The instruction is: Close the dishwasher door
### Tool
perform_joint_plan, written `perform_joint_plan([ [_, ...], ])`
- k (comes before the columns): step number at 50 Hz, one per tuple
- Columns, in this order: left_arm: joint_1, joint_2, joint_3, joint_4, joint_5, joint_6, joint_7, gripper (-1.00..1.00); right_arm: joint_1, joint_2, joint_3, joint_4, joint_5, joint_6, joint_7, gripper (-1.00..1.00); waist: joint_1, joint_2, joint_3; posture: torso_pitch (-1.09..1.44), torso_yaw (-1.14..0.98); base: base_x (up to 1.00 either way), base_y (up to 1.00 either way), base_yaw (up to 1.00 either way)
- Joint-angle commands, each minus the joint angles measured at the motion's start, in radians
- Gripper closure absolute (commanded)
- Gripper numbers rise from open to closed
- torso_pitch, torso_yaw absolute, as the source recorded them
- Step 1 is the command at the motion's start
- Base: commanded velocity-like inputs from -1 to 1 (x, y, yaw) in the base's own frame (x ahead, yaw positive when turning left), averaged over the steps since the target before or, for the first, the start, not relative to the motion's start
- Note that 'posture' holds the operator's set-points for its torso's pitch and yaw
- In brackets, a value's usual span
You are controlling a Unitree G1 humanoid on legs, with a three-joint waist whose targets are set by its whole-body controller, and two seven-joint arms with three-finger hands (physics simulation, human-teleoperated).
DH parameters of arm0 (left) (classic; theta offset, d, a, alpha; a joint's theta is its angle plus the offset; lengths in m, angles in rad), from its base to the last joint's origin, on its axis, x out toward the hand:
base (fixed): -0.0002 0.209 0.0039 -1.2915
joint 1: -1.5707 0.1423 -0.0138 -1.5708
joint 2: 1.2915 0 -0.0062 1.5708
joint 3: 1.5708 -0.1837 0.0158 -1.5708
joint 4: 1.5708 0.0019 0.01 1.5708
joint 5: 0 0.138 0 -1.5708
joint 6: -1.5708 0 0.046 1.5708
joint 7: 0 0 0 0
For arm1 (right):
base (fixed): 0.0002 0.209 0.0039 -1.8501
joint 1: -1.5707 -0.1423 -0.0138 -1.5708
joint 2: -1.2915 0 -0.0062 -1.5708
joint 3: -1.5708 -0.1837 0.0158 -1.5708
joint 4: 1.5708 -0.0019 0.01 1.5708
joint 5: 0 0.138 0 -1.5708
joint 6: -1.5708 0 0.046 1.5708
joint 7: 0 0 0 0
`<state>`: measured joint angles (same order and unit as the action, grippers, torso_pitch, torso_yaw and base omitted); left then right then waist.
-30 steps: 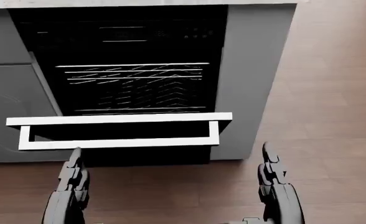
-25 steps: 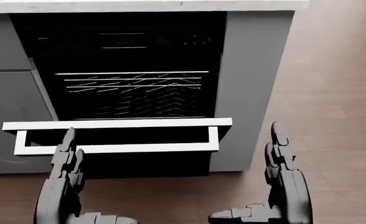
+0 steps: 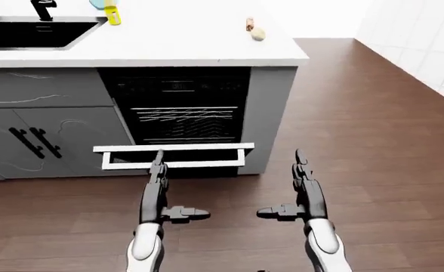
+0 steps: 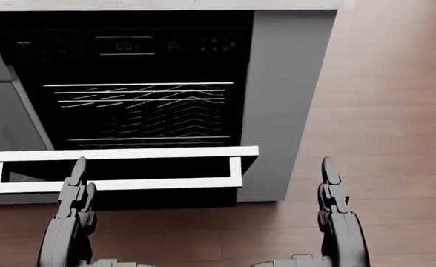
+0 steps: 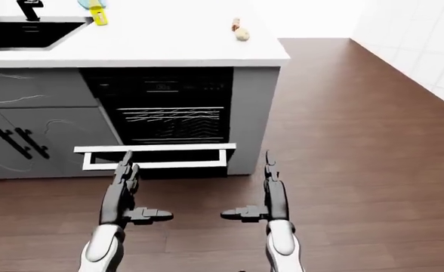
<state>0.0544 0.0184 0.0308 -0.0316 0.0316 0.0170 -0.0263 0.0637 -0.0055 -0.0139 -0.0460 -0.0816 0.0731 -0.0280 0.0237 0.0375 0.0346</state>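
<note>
At the far left of the left-eye view we saw a black sink [image 3: 33, 33] sunk into the white surface [image 3: 169, 48], with a dark tap [image 3: 44, 8] at its top edge and a yellow thing [image 3: 113, 13] lying just beside its right corner. Below the sink stood grey cupboard doors [image 3: 48, 136] with two black handles [image 3: 35, 143].

Right of the cupboards was the dishwasher [image 3: 180, 105], its dark inside showing white wire racks [image 4: 140, 105]. The dishwasher door [image 3: 173, 156] was hanging open, dropped towards us, and from above it read as a white outlined frame below the racks. In the head view its near edge ran as a white bar across the lower middle.

Our left hand [image 4: 76, 192] was stretched towards that door with its fingers straight and close together, gripping nothing. In the head view the fingertips [image 4: 78, 166] lay over the white frame of the door; we could not tell whether they touched it. The thumb stuck out sideways towards the right in the left-eye view.

Farther right, two small things [image 3: 254, 29] lay on the surface near its right edge, too small for us to name. A grey side panel [image 4: 288, 100] closed off the cabinet beside the dishwasher.

Our right hand [image 4: 334, 200] was likewise held flat with fingers straight and unclosed, holding nothing, over the brown wood floor [image 3: 373, 141] and well clear of the door's right end. At the far right, a white tiled wall [image 3: 426, 45] met the floor.
</note>
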Motion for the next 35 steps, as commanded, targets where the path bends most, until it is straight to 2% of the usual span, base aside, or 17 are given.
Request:
perform_joint_plan([
  [1, -0.010, -0.006, -0.011, -0.031, 0.000, -0.022, -0.004, -1.00, -0.011, -0.007, -0.007, -0.042, -0.003, -0.022, -0.003, -1.00, -0.002, 0.006, -0.007, 0.00, 0.00, 0.00, -0.78, 0.00],
  [5, -0.007, -0.006, -0.014, -0.037, 0.001, -0.020, -0.005, -1.00, -0.010, -0.007, -0.004, -0.057, -0.006, -0.008, 0.001, -1.00, 0.000, -0.048, -0.008, 0.00, 0.00, 0.00, -0.77, 0.00],
  [6, -0.006, -0.006, -0.014, -0.036, 0.001, -0.021, -0.005, -1.00, -0.010, -0.006, -0.004, -0.060, -0.006, -0.008, 0.002, -1.00, 0.005, -0.076, 0.000, 0.00, 0.00, 0.00, 0.00, 0.00],
  [7, -0.006, -0.006, -0.014, -0.035, 0.001, -0.022, -0.005, -1.00, -0.010, -0.006, -0.003, -0.060, -0.009, -0.008, 0.001, -1.00, -0.020, -0.175, -0.004, 0.00, 0.00, 0.00, 0.00, 0.00],
  [8, -0.008, -0.006, -0.014, -0.032, 0.001, -0.023, -0.005, -1.00, -0.010, -0.006, -0.002, -0.063, -0.011, -0.003, 0.002, -1.00, -0.016, -0.141, 0.015, 0.00, 0.00, 0.00, 0.00, 0.00],
  [10, -0.007, -0.007, -0.015, -0.033, 0.002, -0.023, -0.005, -1.00, -0.010, -0.007, 0.000, -0.068, -0.014, -0.001, 0.005, -1.00, -0.024, -0.131, 0.001, 0.00, 0.00, 0.00, 0.00, 0.00],
  [11, -0.007, -0.007, -0.015, -0.031, 0.002, -0.024, -0.005, -1.00, -0.010, -0.007, 0.000, -0.071, -0.012, 0.001, 0.007, -1.00, -0.021, -0.132, 0.003, 0.00, 0.00, 0.00, 0.00, 0.00],
  [15, -0.009, -0.007, -0.018, -0.025, 0.005, -0.028, -0.004, -1.00, -0.008, -0.006, -0.001, -0.076, -0.011, 0.003, 0.010, -1.00, -0.028, -0.104, -0.003, 0.00, 0.00, 0.00, 0.00, 0.00],
  [24, -0.014, -0.007, -0.017, -0.016, 0.008, -0.031, -0.001, -1.00, -0.002, -0.006, -0.002, -0.076, -0.008, 0.001, 0.015, -1.00, -0.046, -0.087, -0.020, 0.00, 0.00, 0.00, 0.00, 0.00],
  [25, -0.013, -0.007, -0.017, -0.016, 0.008, -0.031, -0.001, -1.00, -0.002, -0.005, -0.002, -0.078, -0.007, 0.003, 0.015, -1.00, -0.042, -0.088, -0.033, 0.00, 0.00, 0.00, -0.12, 0.00],
  [31, -0.012, -0.007, -0.017, -0.020, 0.007, -0.031, -0.001, -1.00, 0.001, -0.004, 0.001, -0.081, -0.007, 0.003, 0.016, -1.00, -0.027, 0.003, -0.011, 0.00, 0.00, 0.00, -0.29, 0.00],
  [32, -0.012, -0.007, -0.017, -0.021, 0.007, -0.030, -0.001, -1.00, 0.002, -0.004, 0.002, -0.084, -0.007, 0.005, 0.016, -1.00, -0.025, 0.021, -0.010, 0.00, 0.00, 0.00, -0.32, 0.00],
  [33, -0.012, -0.007, -0.016, -0.019, 0.007, -0.032, -0.001, -1.00, 0.004, -0.003, 0.003, -0.085, -0.008, 0.005, 0.016, -1.00, -0.024, 0.049, -0.016, 0.00, 0.00, 0.00, -0.31, 0.00],
  [35, -0.012, -0.007, -0.016, -0.019, 0.006, -0.032, -0.001, -1.00, 0.003, -0.004, 0.002, -0.081, -0.007, 0.003, 0.016, -1.00, -0.008, 0.029, -0.013, 0.00, 0.00, 0.00, -0.31, 0.00],
])
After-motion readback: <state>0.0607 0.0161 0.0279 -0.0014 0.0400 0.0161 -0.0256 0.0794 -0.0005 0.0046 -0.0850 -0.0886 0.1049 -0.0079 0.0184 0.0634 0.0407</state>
